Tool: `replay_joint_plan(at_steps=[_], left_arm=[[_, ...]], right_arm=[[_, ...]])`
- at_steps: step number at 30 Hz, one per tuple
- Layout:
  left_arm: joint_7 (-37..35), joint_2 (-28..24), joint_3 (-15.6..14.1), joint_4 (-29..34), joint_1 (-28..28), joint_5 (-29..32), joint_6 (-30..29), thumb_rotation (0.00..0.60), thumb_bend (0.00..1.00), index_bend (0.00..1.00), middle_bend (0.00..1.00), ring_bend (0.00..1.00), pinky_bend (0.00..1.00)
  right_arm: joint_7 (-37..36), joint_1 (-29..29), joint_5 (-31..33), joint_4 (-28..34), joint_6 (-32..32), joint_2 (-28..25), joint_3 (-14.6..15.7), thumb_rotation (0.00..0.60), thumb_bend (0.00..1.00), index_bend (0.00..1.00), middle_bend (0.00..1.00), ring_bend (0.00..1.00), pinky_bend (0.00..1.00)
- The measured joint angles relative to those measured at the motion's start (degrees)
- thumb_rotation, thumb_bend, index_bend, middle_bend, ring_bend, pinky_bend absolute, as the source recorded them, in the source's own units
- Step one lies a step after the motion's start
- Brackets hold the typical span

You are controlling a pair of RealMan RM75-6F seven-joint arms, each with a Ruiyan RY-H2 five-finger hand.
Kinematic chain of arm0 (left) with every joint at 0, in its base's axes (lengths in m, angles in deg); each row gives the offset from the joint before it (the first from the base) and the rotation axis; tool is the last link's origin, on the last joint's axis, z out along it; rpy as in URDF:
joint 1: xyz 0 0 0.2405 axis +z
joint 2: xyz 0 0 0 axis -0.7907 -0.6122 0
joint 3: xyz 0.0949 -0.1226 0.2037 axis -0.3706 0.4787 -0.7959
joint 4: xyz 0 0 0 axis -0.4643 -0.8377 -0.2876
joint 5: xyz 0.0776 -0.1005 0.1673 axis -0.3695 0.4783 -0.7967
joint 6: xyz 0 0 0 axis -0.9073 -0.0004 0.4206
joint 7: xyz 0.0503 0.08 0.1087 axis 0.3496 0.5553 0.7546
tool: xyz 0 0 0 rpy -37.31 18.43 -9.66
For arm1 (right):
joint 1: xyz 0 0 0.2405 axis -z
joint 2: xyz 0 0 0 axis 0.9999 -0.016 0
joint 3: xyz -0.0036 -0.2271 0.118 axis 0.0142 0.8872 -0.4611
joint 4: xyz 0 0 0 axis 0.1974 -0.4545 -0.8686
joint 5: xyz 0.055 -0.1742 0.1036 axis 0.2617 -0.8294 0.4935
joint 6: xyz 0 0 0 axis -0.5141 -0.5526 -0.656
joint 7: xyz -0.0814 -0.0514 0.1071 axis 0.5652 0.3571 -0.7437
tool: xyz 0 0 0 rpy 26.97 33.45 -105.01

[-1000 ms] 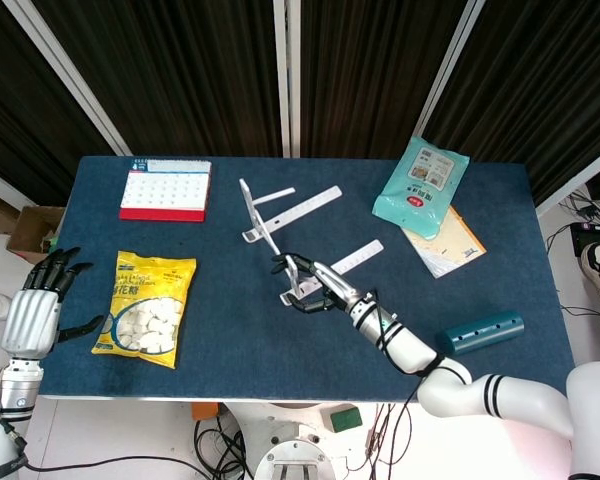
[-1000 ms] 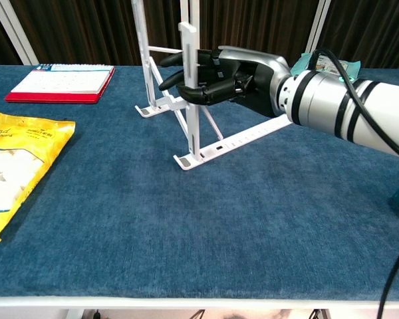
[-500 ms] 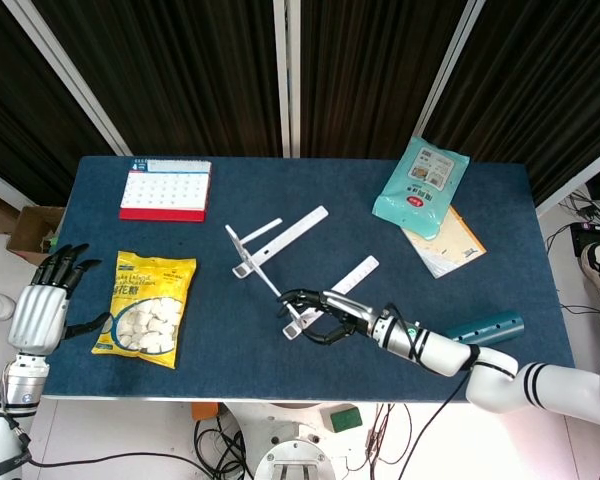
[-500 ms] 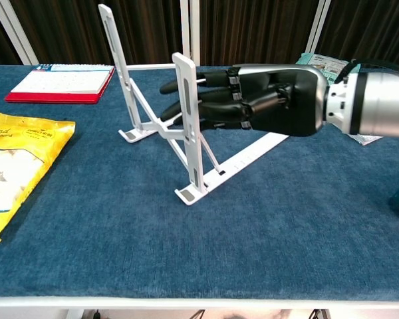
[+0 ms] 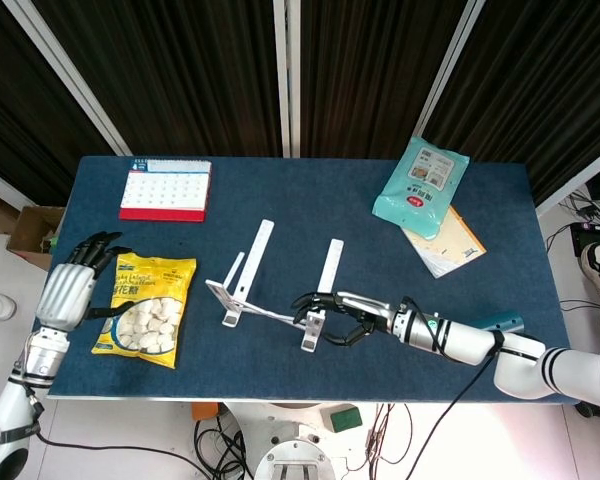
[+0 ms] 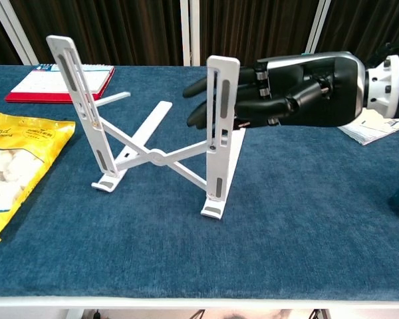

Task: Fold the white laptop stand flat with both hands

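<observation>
Near the front middle of the blue surface (image 5: 300,210) stands the white laptop stand (image 6: 153,156), still opened out: two upright slotted posts, two flat rails running back along the cloth, crossed struts between them meeting at a round pivot. Holds nothing yet at the right-hand post, the right hand (image 6: 299,93), reaching in from the right with its fingers (image 6: 206,106) behind the upper half of that post, dark tips showing past its far edge in the chest view. Shows the same reach from above in the head view (image 5: 335,312), palm high by the top of the stand's right post.

Hangs off the left edge of the surface, the left hand (image 5: 68,292), holding nothing, fingers spread and pointing forward, just beside the yellow snack bag (image 5: 145,305) and well apart from the stand. Lies further back a red-and-white calendar (image 5: 165,188); sits at the right rear a teal wipes pack (image 5: 420,185).

Seems an early step: neither side held, the fold itself not yet made, since both posts stand up and the struts remain spread. Calls next, by this reading, for bringing the left hand across over the bag to the left post (image 6: 76,93), taking hold with both hands, then pressing both posts down and inward so the struts close about the pivot. Risks sliding or tipping the light frame if pushed from one side alone.
</observation>
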Motion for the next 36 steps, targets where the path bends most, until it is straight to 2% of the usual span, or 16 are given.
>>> replay_joint_plan(at_steps=[7,17,23,31,36], left_arm=[[-7.6,-1.1,1.7,-0.9,-4.9,2.0,7.3,0.6,0.0,0.22,0.1,0.07,0.16],[-23.2,-1.1,-0.4,-0.8,-8.0,-2.4,10.5,0.6,0.0,0.22,0.1,0.07,0.16],[-33.1,3.1,-1.8,-2.8,-10.9,-7.1,9.9,0.6,0.0,0.21,0.1,0.07,0.16],[-38.7,9.3,-2.2,-6.2,-15.5,-9.6,9.3,0.6,0.0,0.22,0.1,0.07,0.18],[-40.9,12.1,-2.4,-7.5,-17.0,-9.6,9.5,0.6,0.0,0.22,0.1,0.07,0.25]], right_arm=[[3.6,-0.1,4.8,0.2,-0.2,2.9,-2.3,0.6,0.45,0.14,0.26,0.11,0.08],[8.8,1.2,6.7,1.6,-1.1,2.0,-1.5,0.6,0.46,0.12,0.25,0.1,0.07],[14.0,3.3,8.1,3.3,-0.9,0.6,-0.1,0.6,0.46,0.12,0.25,0.1,0.07],[16.9,5.8,9.4,4.6,-1.0,-0.2,1.0,0.6,0.46,0.12,0.25,0.1,0.07],[17.5,6.5,9.7,4.4,-0.9,0.0,1.2,0.6,0.46,0.12,0.25,0.1,0.07]])
